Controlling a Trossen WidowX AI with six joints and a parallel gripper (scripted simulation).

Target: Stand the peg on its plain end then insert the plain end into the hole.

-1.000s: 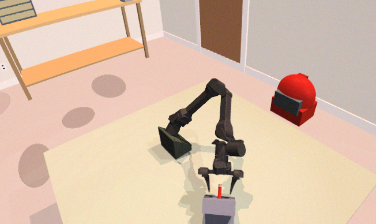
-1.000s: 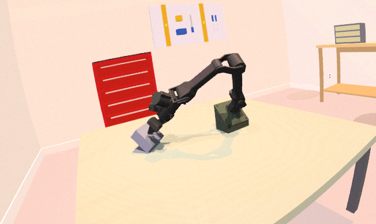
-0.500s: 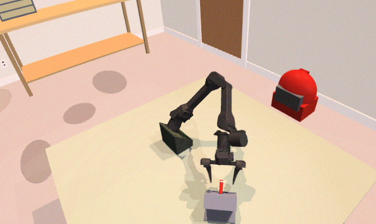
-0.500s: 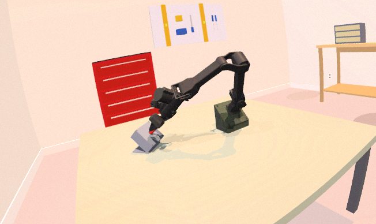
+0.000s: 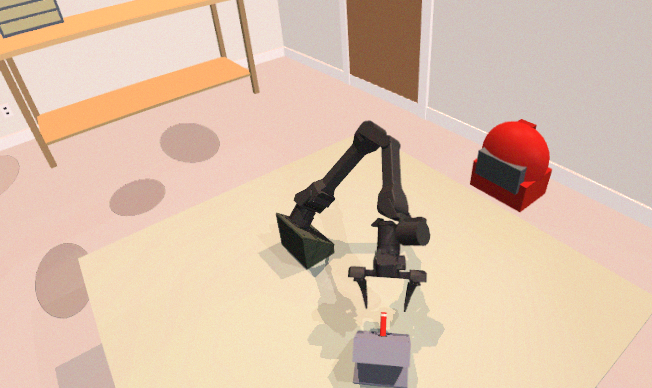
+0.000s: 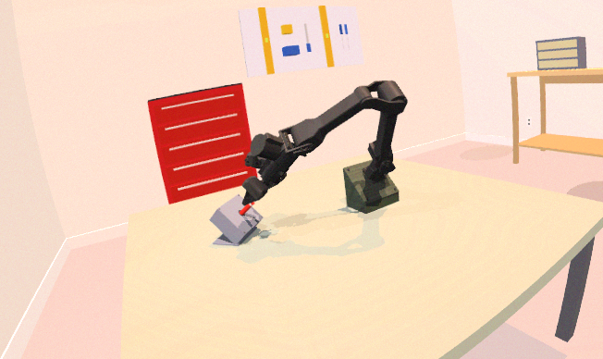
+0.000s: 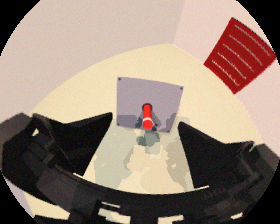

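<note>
The peg [image 5: 383, 325] [image 6: 246, 208] [image 7: 147, 116] stands in the hole of the panel [image 5: 381, 348] [image 6: 235, 218] [image 7: 141, 97], banded end outward, so the hole seems to carry it. The tool [image 5: 386, 310] [image 6: 248, 201] [image 7: 145, 120] is spread wide around the peg's outer end, holding nothing, probably for backing away. The surface [image 5: 200, 300] [image 6: 324, 296] [image 7: 91, 75] is pale; behind it, a red cabinet [image 6: 205, 143] [image 7: 240, 55] is by the wall.

The table [image 5: 225, 280] [image 6: 324, 291] looks like pale wood, smooth and matt; the panel [image 5: 381, 347] [image 6: 233, 219] [image 7: 133, 97] seems matt plastic, the arm [image 5: 345, 167] [image 6: 342, 113] dark and dull (metal or plastic, I cannot tell)
</note>
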